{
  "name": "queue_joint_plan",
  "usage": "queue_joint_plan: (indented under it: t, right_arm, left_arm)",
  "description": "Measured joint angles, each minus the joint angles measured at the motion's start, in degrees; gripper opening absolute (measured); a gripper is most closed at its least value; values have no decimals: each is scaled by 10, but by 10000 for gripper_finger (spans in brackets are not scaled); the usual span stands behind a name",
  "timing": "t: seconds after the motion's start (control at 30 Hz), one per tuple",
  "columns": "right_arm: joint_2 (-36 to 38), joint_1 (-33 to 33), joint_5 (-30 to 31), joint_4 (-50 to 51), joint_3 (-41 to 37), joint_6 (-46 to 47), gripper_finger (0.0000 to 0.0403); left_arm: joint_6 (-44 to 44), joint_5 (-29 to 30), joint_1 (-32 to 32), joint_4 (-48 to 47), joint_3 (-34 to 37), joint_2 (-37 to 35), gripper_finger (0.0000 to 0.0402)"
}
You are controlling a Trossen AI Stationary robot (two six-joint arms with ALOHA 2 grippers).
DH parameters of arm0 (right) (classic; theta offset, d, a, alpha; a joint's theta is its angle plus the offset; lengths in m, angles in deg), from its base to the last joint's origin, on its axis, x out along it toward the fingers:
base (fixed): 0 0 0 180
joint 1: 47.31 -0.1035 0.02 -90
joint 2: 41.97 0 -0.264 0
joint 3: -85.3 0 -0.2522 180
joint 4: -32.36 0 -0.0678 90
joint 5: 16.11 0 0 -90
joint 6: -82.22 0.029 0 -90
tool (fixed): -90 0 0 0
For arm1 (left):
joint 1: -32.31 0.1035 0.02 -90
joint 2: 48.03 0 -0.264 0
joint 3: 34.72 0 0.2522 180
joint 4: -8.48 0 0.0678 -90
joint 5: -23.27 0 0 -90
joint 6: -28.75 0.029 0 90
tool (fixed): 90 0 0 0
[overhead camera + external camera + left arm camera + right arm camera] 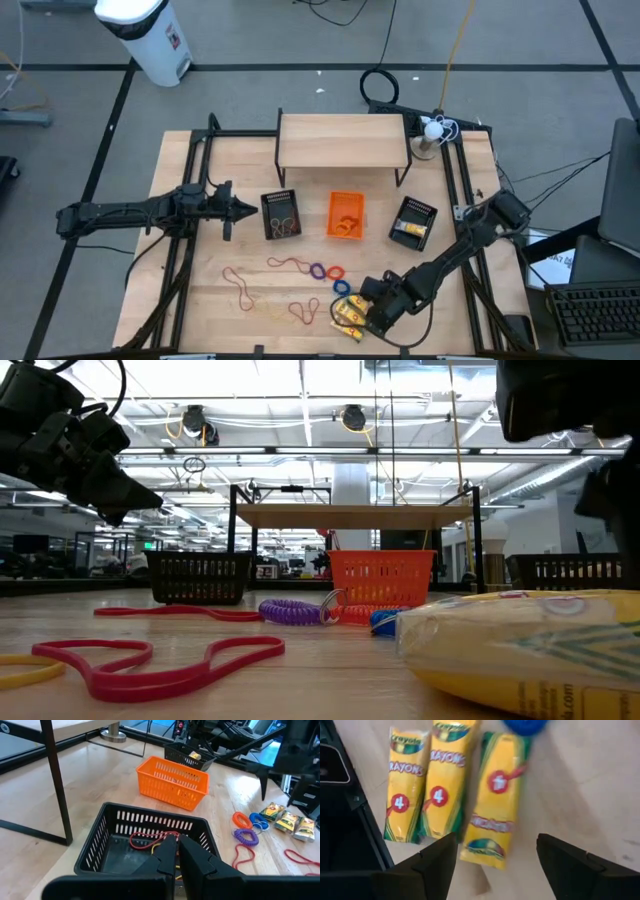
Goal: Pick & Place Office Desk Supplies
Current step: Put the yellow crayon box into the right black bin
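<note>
Three yellow crayon packets (447, 775) lie flat side by side on the wood near the table's front edge (350, 316). My right gripper (495, 865) hangs open above them, slanting down, one finger on either side of the nearest end of the rightmost packet (492, 815), touching nothing. Purple (318, 271) and blue (335, 271) rings and red rubber bands (288, 263) lie loose on the table. My left gripper (176, 852) is shut and empty, held above the table beside the left black basket (281, 215), which holds rubber bands.
An orange basket (346, 215) and a second black basket (413, 222) with a yellow packet inside stand mid-table. A low wooden shelf (343, 140) stands at the back. More red bands (305, 312) lie just left of the packets, and a blue ring (525, 725) lies beyond them.
</note>
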Motion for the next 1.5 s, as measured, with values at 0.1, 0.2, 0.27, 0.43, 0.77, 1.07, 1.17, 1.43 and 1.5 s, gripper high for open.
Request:
queue_joint_plan:
  t: [0.1, 0.2, 0.27, 0.43, 0.77, 1.07, 1.17, 1.43, 1.5]
  right_arm:
    - [-16, -4, -1, -21, 0, 0, 258]
    - [-24, -6, 5, -31, 0, -3, 252]
    - [-28, -6, 16, -19, 0, -3, 248]
    - [-31, -7, 21, 16, 1, -5, 232]
    - [-32, -9, 9, 22, -3, -21, 134]
    - [-5, -10, -6, -10, -7, -112, 50]
    - [36, -10, 30, -19, -6, -148, 67]
    - [197, 6, 120, -157, -59, -348, 71]
    - [246, 14, 120, -233, -103, -400, 64]
  left_arm:
    - [-1, 0, 0, -1, 0, 0, 19]
    - [-5, 0, 0, -1, 0, 0, 19]
    - [-5, 2, 0, -2, 0, 0, 19]
    - [-5, 10, 0, -2, 0, 0, 19]
    - [-8, 10, 0, -3, 0, 0, 19]
    - [-8, 10, 0, -3, 0, 0, 19]
    - [-8, 10, 0, -3, 0, 0, 19]
    - [-8, 10, 0, -2, 0, 0, 19]
    - [-9, 10, 0, -3, 0, 0, 19]
